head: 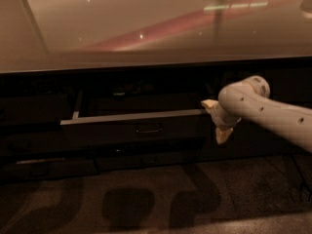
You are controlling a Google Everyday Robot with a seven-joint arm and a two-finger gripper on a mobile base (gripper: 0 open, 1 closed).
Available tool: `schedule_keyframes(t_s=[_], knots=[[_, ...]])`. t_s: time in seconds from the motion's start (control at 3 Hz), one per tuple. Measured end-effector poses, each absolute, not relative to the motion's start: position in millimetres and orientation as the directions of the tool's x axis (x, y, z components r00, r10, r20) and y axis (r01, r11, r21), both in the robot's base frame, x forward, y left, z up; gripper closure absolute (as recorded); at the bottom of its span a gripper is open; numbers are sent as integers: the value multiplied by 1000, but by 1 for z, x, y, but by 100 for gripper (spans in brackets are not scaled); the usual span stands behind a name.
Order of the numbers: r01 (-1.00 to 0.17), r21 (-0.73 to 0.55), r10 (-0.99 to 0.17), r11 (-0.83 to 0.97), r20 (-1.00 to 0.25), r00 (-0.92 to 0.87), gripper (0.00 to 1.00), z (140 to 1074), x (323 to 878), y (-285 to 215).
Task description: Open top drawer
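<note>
Under the tabletop (146, 28), top drawer (107, 131) sits partly out. Gripper (215, 120) at its right end, jaws spread, holding nothing. I judge it rigid and fairly heavy; loop handle (148, 129) is the best hold.

We're seeing a dark grey, nearly black top drawer (112, 133) with a pale grey rim (131, 117) along its top and a small grey loop handle (149, 129). The gripper (215, 121), at the drawer's right end, is cream, and the arm (268, 108) behind it is off-white with small dark dots. The countertop (146, 23) is glossy beige with a pinkish-red streak, and the floor (234, 189) is speckled brown with darker shadow patches.
</note>
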State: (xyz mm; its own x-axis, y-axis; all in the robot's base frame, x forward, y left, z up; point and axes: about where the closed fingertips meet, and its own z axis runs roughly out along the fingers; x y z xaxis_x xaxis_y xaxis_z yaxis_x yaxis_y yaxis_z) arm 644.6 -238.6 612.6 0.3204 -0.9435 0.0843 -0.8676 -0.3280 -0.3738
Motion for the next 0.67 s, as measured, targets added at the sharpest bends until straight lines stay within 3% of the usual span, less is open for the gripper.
schedule_keyframes(t_s=[0.67], knots=[[-869, -367, -943, -333, 98, 320, 0, 610, 633, -242]])
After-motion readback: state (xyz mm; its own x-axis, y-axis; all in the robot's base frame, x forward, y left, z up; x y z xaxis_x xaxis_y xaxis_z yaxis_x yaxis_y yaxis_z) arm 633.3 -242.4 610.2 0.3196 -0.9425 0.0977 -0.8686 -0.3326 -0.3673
